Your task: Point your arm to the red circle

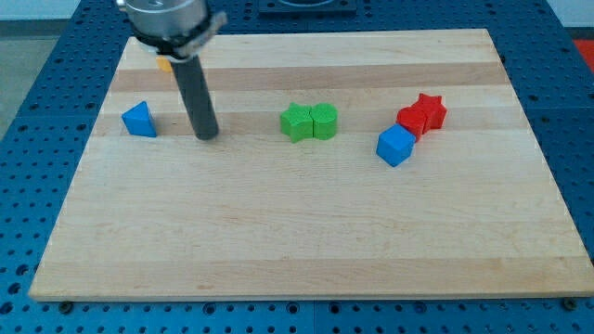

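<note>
The red circle block (411,120) sits at the view's right, touching a red star block (430,109) above-right of it and a blue cube (395,146) below-left of it. My tip (207,136) rests on the board at the view's left, far left of the red circle. It stands to the right of a blue triangular block (139,120) and left of a green star-like block (297,122) that touches a green round block (324,121).
A small orange-yellow block (164,64) peeks out behind the rod near the view's top left. The wooden board (297,241) lies on a blue perforated table (37,74).
</note>
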